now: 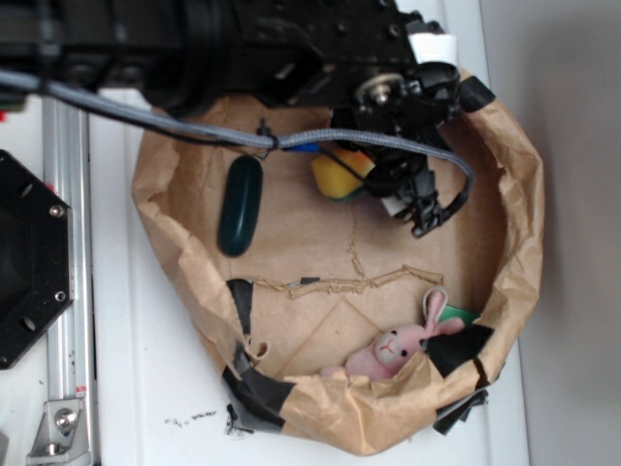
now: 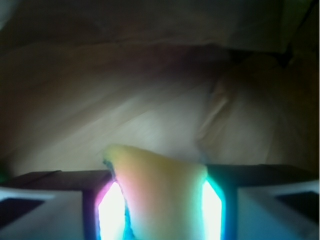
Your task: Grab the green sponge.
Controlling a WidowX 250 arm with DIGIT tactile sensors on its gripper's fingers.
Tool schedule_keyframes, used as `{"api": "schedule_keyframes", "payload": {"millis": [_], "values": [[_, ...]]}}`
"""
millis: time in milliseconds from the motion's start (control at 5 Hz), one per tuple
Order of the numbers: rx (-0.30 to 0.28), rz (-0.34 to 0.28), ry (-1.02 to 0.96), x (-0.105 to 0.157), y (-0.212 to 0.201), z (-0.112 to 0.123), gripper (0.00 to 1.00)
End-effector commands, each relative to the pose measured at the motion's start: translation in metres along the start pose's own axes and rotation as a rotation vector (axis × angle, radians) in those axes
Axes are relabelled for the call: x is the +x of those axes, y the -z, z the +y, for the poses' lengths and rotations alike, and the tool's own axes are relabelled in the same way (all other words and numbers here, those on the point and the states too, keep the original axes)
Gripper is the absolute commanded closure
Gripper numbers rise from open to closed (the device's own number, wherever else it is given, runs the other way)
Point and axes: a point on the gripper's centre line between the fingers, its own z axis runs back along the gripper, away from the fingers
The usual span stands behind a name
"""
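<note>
The green sponge (image 1: 340, 176) shows as yellow foam with a thin dark-green edge, at the back of the brown paper basin (image 1: 291, 252). In the exterior view my gripper (image 1: 376, 186) stands right over its right side, and the black arm hides part of it. In the wrist view the sponge (image 2: 160, 185) fills the gap between the two fingers, and its foam touches both glowing pads (image 2: 111, 210). My gripper (image 2: 159, 212) is shut on it. Crumpled paper lies beyond.
A dark green capsule-shaped object (image 1: 240, 204) lies left of the sponge. A pink plush bunny (image 1: 398, 345) sits against the near paper wall, with black tape (image 1: 257, 388) beside it. A grey cable (image 1: 291, 141) hangs across the basin. A metal rail (image 1: 68, 243) runs along the left.
</note>
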Motion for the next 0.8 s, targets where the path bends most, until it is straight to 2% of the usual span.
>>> {"api": "schedule_keyframes", "payload": {"millis": [0, 200, 400, 600], "values": [[-0.077, -0.068, 0.236, -0.002, -0.090, -0.043, 1.00], [-0.068, -0.026, 0.302, -0.015, -0.100, -0.055, 1.00], [-0.015, -0.024, 0.329, -0.014, -0.102, -0.056, 1.00], [0.032, -0.011, 0.321, -0.004, -0.095, -0.045, 1.00]]}}
